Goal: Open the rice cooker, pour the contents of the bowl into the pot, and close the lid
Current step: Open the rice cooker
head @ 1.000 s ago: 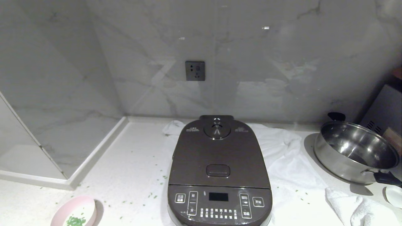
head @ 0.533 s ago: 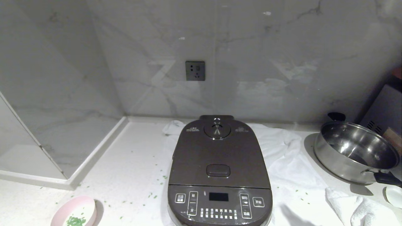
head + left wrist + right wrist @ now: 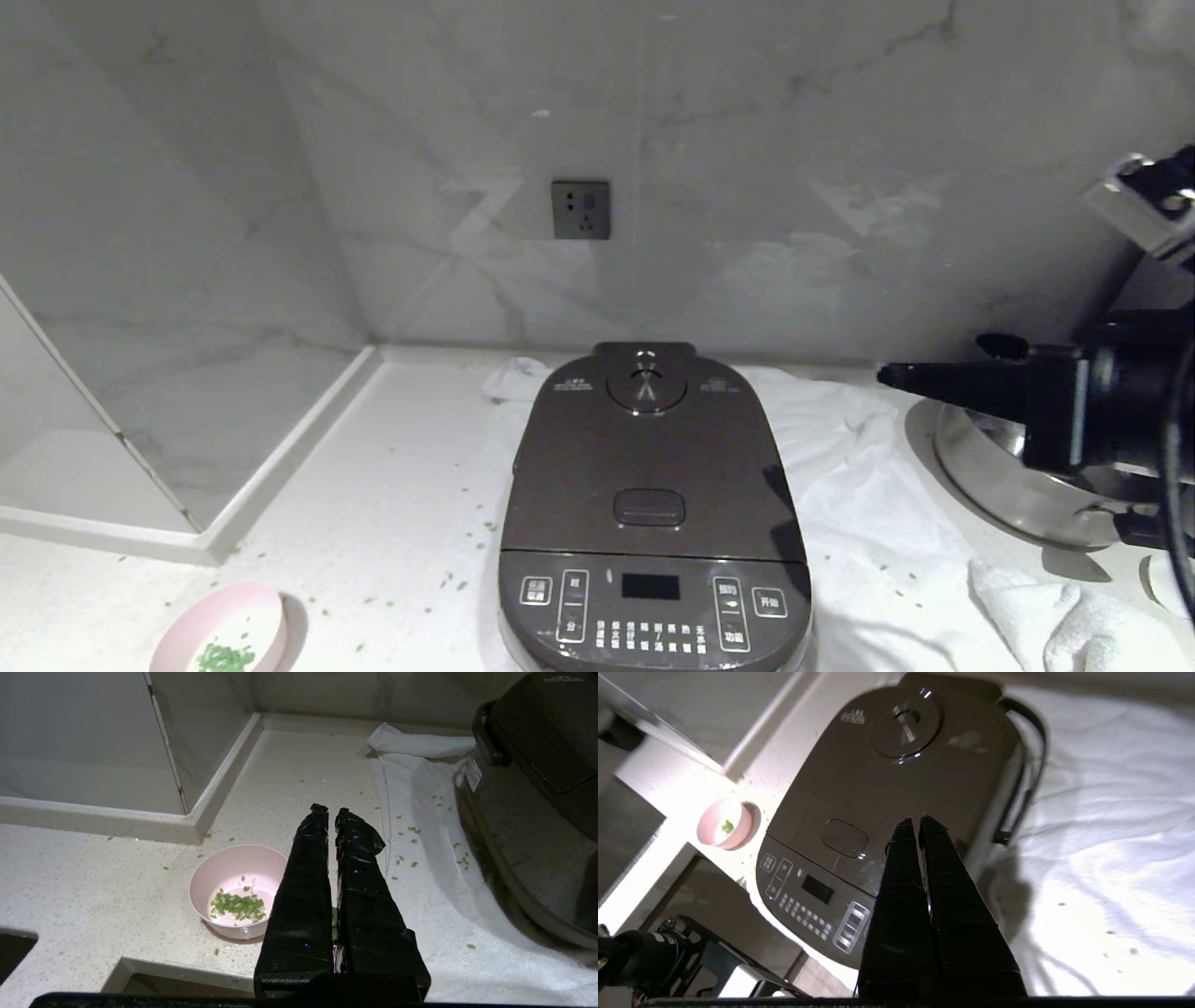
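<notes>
The dark brown-grey rice cooker (image 3: 653, 448) stands mid-counter on a white cloth, its lid (image 3: 597, 467) down, so the pot is hidden. The oblong release button (image 3: 649, 507) sits near the lid's front edge. A small pink bowl (image 3: 217, 609) rests at the counter's front left with a little heap of green bits (image 3: 224, 658) inside. My right gripper (image 3: 884, 376) hangs shut and empty to the cooker's right, above the steel pan, pointing left toward the cooker (image 3: 859, 788). My left gripper (image 3: 329, 812) is shut, low and just right of the bowl (image 3: 224, 868), outside the head view.
A shiny steel pan (image 3: 990, 485) stands at the right, under my right arm. A folded white towel (image 3: 1074, 621) lies at the front right. Loose green bits dot the counter and cloth (image 3: 859, 485). A raised ledge (image 3: 280, 467) borders the left; a wall socket (image 3: 580, 211) is behind.
My right arm has swung up from below the head view's lower right and now reaches in over the steel pan. The cooker, bowl and left gripper have not moved.
</notes>
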Robot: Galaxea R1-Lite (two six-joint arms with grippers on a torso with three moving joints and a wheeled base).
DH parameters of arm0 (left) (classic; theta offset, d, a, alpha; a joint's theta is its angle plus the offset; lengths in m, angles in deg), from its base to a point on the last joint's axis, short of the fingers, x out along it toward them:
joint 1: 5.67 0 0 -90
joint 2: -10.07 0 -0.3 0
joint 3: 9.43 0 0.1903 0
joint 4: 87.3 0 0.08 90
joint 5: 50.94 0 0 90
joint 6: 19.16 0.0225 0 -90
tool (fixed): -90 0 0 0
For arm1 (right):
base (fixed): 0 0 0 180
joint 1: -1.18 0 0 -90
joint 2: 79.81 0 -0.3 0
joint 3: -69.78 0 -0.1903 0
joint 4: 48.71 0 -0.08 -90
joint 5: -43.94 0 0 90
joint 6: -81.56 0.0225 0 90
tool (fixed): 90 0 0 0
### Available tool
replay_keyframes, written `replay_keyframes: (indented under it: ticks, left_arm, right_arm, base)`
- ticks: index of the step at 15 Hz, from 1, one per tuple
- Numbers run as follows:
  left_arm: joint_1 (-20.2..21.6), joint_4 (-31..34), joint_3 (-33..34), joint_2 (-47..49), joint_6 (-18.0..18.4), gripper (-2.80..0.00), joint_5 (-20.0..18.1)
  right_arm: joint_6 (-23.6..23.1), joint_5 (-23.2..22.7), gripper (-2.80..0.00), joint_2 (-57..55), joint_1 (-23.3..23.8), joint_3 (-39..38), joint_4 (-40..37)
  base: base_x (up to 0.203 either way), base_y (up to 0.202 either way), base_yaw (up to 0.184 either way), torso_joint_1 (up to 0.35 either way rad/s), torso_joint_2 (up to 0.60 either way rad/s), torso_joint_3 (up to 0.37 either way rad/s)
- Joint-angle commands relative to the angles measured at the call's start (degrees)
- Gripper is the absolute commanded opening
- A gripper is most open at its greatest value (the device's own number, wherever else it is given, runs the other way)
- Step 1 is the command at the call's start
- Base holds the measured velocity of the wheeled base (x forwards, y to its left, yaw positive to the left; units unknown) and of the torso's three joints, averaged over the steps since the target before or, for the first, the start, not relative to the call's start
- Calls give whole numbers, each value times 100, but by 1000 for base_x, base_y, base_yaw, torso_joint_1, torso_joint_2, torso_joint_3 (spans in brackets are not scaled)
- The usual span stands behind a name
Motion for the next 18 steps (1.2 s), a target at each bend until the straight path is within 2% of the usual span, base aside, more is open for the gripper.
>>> replay_keyframes:
  ticks: [1,4,5,7,12,18]
  left_arm:
    - [1,-3,79,-1,-2,-280,2]
    - [1,-3,75,-1,-11,-280,2]
    - [1,-3,75,-1,-11,-280,2]
    - [1,-3,70,-1,-28,-280,2]
    - [1,-3,71,-1,-37,-280,10]
    - [1,-3,79,-1,-37,-280,10]
  right_arm:
    - [255,260,-280,-1080,-592,564,-128]
    - [709,270,-280,-1656,-1037,1202,-597]
    - [948,95,-280,-1763,-1107,1436,-873]
    - [1213,-787,-280,-1861,-1134,1866,-1377]
    - [1253,-1365,-280,-2333,-1092,1969,-1508]
    - [1198,-1483,-280,-3029,-739,1963,-1225]
  base:
    - [0,0,0,0,0,0]
    - [0,0,0,0,0,0]
    - [0,0,0,0,0,0]
    - [0,0,0,0,0,0]
    - [0,0,0,0,0,0]
    - [0,0,0,0,0,0]
